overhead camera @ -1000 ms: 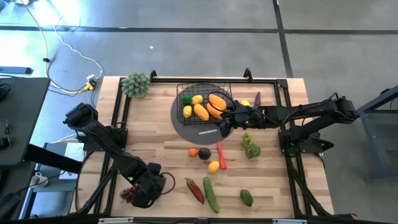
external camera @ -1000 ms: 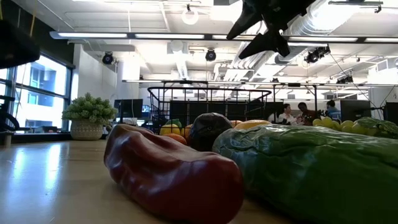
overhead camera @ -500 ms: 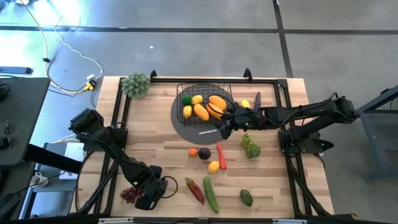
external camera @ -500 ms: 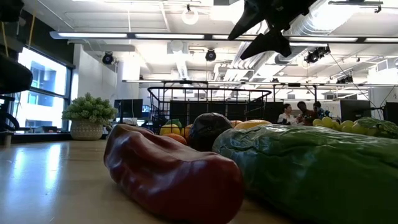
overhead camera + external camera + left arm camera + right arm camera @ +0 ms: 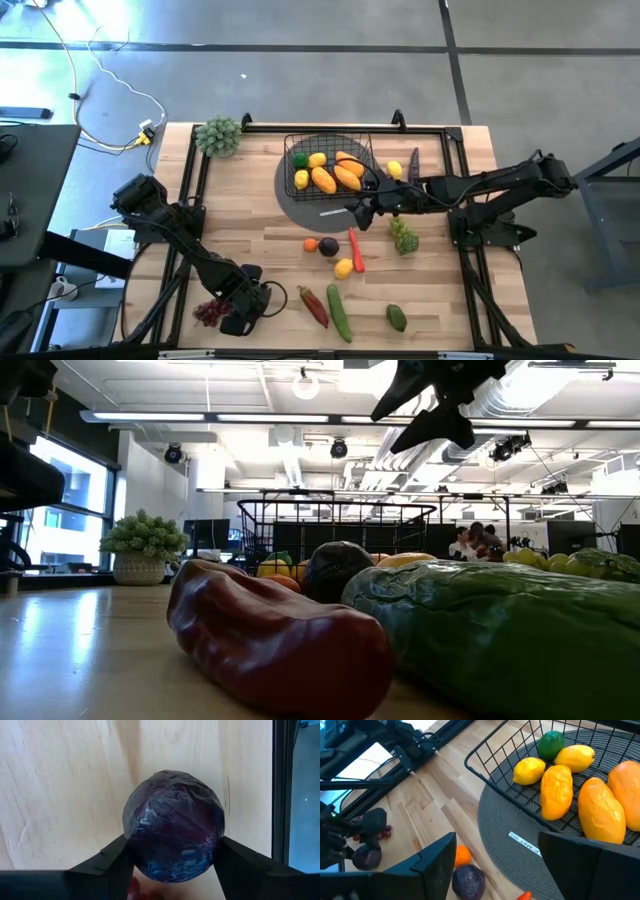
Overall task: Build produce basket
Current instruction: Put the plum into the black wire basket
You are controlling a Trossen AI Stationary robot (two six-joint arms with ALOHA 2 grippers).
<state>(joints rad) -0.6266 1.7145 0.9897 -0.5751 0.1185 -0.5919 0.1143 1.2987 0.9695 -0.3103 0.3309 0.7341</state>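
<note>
From where I stand, the step in hand is a pickup down at the table's 8 o'clock corner. The left gripper is low over the wood with a dark purple round fruit between its fingers. Both fingers look pressed against the fruit's flanks, so I take the claw to be clamped on it, though the fruit is resting on the table, not lifted. A bunch of purple grapes lies just beside it, on the 9 o'clock side.

The basket sits at the table's 12 o'clock on a grey round mat. It already holds lemons, a lime and mangoes, with room along its 12 o'clock side. The right gripper hangs over the mat at the basket's 5 o'clock, claw wide and empty.

The next move, as I judge it, is to open the left claw again, before any long carry towards 12 o'clock. That path passes the loose produce around the table's middle (a round fruit may slip if the grip is shallow). The open right claw stands beside the basket, so the two arms want keeping apart. Plenty remains to gather: green grapes, a chilli, a cucumber and an avocado.
</note>
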